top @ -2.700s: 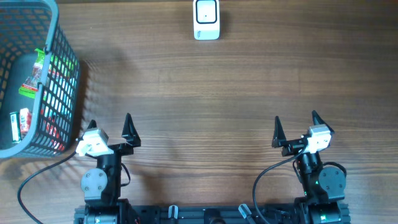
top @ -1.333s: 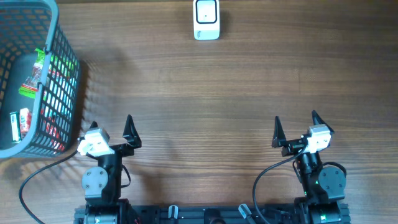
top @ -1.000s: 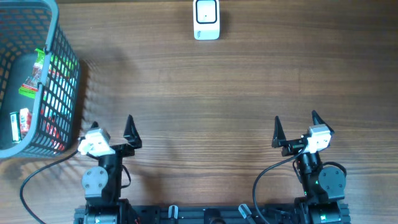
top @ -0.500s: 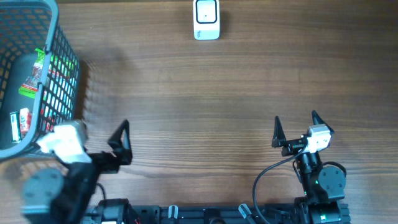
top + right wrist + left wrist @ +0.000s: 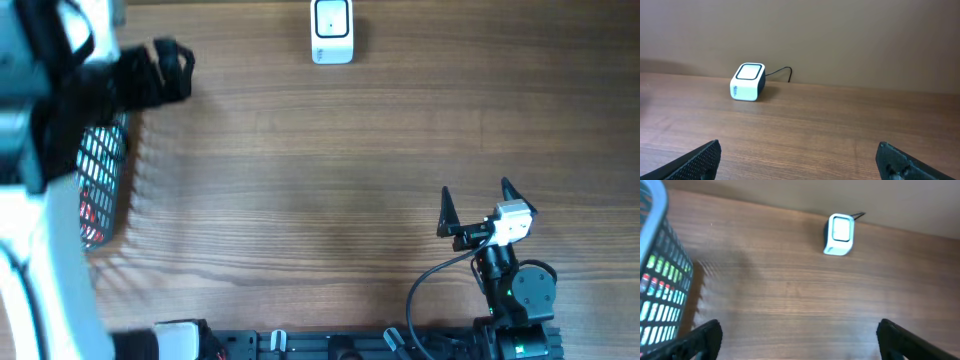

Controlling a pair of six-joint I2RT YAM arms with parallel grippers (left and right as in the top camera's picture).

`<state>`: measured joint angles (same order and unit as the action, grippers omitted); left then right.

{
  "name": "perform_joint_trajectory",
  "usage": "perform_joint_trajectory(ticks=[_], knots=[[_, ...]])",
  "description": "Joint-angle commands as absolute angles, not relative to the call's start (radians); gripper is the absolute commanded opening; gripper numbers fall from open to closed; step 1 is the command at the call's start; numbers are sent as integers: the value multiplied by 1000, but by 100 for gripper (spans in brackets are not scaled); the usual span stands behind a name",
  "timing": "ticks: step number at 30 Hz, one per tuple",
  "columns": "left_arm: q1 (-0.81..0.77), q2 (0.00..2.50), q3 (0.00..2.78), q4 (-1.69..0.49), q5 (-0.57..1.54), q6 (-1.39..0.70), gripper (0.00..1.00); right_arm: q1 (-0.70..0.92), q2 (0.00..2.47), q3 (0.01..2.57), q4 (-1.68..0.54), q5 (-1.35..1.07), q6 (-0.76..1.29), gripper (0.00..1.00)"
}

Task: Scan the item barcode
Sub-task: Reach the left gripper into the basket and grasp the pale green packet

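Swung left gripper [image 5: 799, 328] up from rest, now beside basket [image 5: 675, 262]; jaws wide, empty. Items [image 5: 652, 287] inside basket, left of fingertips, apart. Scanner [image 5: 840, 234] ahead, far side. Right gripper [image 5: 476, 192] wide, empty.

The right gripper [image 5: 476, 192] ends in two black, pointed, fin-shaped fingers [image 5: 699, 161], matte and grainy up close. Just behind the jaws sits a small white block [image 5: 512, 222]. Behind that is a round black joint housing [image 5: 532, 290] carrying a tiny green light [image 5: 516, 295]. A thin black cable [image 5: 424, 284] curves from behind the jaws to the black base rail [image 5: 340, 346]. The left gripper [image 5: 800, 336] has matching black tips, and behind its jaws the left arm [image 5: 40, 260] is white and grey, blurred.
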<state>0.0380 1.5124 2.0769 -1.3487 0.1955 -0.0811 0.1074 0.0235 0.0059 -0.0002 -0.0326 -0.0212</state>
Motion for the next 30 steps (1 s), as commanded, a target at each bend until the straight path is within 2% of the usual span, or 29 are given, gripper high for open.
perform_joint_trajectory(ticks=[1,7,10,16,19,23,26,30], knots=[[106,1567,2104,-1303,53,-171,95,102,23,5,4,-27,-23,100],[388,1578,2104,-1217,51,-322,100,102,23,5,4,-27,-23,100],[538,1599,2103,-1203,51,-330,100,102,23,5,4,-27,-23,100],[723,1719,2100,-1261,51,-325,100,102,23,5,4,-27,-23,100],[769,1804,2100,-1301,57,-283,97,102,23,5,4,-27,-23,100],[778,1942,2100,-1364,85,-96,98,102,23,5,4,-27,-23,100],[778,2041,2100,-1398,97,-67,98,102,23,5,4,-27,-23,100],[776,2166,2099,-1420,290,79,89,102,23,5,4,-27,-23,100]])
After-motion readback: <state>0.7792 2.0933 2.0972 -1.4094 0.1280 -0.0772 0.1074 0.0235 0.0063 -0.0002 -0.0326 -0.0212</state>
